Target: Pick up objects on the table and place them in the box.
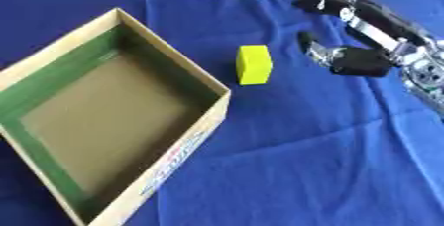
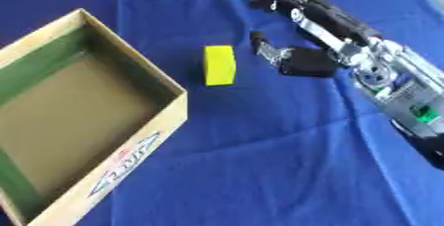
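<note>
1. One yellow block stands on the blue cloth, its long axis upright, just beside the cardboard box at the box's 3 o'clock.
2. Only the right hand shows; the left is out of view, so the right is the nearer.
3. From that hand the block lies at 9 o'clock, near but apart.
4. Its fingers reach toward 10 o'clock and the thumb points at the block; they are spread wide and hold nothing.
5. The box looks empty, so by my judgement the coming move is a short reach toward 9 o'clock to close around the block.
</note>
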`<action>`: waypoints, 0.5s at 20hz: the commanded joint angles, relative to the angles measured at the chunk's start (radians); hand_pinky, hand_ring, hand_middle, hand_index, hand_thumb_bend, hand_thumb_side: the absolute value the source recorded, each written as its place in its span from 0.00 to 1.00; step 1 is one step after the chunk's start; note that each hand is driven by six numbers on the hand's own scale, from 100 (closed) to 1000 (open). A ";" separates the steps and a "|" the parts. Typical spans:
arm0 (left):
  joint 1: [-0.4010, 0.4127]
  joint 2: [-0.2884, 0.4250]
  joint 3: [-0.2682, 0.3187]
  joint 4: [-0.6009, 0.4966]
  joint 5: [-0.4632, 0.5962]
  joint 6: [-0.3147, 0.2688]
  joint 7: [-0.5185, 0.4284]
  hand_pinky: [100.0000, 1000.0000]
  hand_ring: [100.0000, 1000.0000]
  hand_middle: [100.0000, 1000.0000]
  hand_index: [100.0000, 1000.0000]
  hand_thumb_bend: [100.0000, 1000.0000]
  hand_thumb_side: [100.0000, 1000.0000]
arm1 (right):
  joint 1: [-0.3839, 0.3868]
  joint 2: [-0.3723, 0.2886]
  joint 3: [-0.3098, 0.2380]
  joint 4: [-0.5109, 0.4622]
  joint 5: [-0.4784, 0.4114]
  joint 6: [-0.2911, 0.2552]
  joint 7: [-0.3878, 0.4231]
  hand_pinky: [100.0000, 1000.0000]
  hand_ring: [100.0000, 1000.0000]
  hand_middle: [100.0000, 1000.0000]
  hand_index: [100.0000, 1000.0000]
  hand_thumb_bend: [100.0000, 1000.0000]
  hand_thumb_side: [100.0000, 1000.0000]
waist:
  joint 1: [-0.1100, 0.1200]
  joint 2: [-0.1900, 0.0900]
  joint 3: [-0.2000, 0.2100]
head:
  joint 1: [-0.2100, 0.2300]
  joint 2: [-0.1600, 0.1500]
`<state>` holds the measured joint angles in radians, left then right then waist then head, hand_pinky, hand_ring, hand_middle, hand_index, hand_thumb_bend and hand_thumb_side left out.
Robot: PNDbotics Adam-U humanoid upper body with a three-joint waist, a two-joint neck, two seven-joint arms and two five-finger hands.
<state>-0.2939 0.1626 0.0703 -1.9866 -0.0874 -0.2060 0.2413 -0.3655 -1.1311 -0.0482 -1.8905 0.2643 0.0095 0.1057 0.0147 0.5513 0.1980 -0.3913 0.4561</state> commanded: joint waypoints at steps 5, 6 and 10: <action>-0.014 -0.003 -0.010 -0.013 0.008 -0.002 -0.014 0.09 0.25 0.44 0.47 0.00 0.85 | -0.010 -0.050 -0.003 0.017 0.056 -0.026 0.038 0.89 0.89 0.86 0.99 0.34 0.91 | -0.002 -0.007 0.023 | -0.034 -0.027; -0.013 -0.004 -0.011 -0.013 0.008 -0.002 -0.015 0.09 0.25 0.44 0.47 0.00 0.85 | -0.009 -0.051 -0.003 0.019 0.061 -0.036 0.048 0.90 0.90 0.87 1.00 0.39 0.91 | -0.003 -0.004 0.027 | -0.037 -0.030; -0.013 -0.008 -0.013 -0.013 0.008 -0.001 -0.019 0.08 0.25 0.44 0.46 0.00 0.85 | -0.007 -0.055 -0.012 0.032 0.069 -0.077 0.093 0.91 0.90 0.89 1.00 0.47 0.88 | -0.003 0.005 0.040 | -0.046 -0.040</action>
<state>-0.3004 0.1483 0.0590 -1.9866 -0.0804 -0.2065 0.2253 -0.3660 -1.1402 -0.0431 -1.8597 0.3248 -0.0560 0.1860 0.0127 0.5780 0.2385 -0.4315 0.4321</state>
